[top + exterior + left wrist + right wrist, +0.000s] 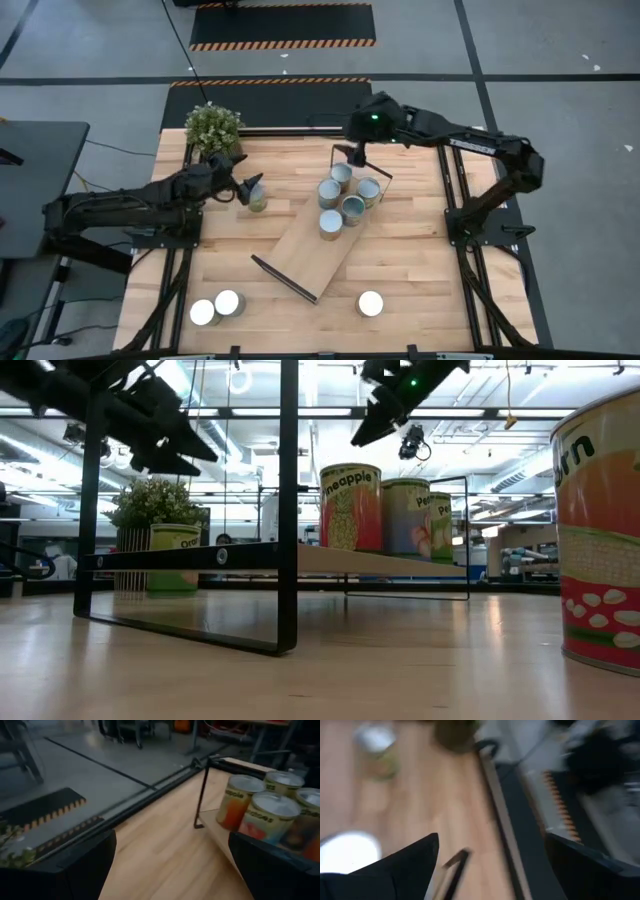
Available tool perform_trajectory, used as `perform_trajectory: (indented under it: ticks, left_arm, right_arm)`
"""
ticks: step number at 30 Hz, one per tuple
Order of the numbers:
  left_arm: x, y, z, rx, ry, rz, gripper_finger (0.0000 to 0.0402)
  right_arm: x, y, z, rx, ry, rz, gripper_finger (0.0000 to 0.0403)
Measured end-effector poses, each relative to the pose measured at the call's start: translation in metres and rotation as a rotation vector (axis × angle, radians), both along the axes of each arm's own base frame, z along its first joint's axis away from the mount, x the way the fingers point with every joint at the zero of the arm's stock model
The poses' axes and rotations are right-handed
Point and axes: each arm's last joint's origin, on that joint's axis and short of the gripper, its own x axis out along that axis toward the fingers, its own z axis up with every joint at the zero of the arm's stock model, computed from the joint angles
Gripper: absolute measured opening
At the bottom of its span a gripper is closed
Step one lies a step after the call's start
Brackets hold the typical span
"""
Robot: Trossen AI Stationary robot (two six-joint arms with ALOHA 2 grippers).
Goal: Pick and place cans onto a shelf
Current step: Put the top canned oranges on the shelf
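Observation:
The light-wood shelf (305, 252) lies slantwise on the table, with black wire frames at both ends. Several cans (352, 208) stand on its far end. They also show in the low view (350, 506) and the left wrist view (267, 815). A green-labelled can (257, 194) stands on the table left of the shelf. My left gripper (243, 187) is open and hangs above that can (174, 558), clear of it. My right gripper (355, 156) is open and empty, raised above the shelf's far end (378, 418). Three more cans (229, 302) stand near the front edge.
A potted plant (213, 127) stands at the table's far left corner, just behind my left gripper. Of the front cans, two stand at the front left (203, 312) and one at the front right (371, 303), close in the low view (603, 530).

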Motion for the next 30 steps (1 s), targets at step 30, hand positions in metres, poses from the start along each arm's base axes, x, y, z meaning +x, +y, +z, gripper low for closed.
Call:
perform_trajectory:
  ticks: [30]
  left_arm:
    - [0.021, 0.032, 0.026, -0.392, 0.245, -0.028, 0.0391]
  right_arm:
    - [-0.112, 0.061, -0.084, -0.147, -0.469, 0.069, 0.0368]
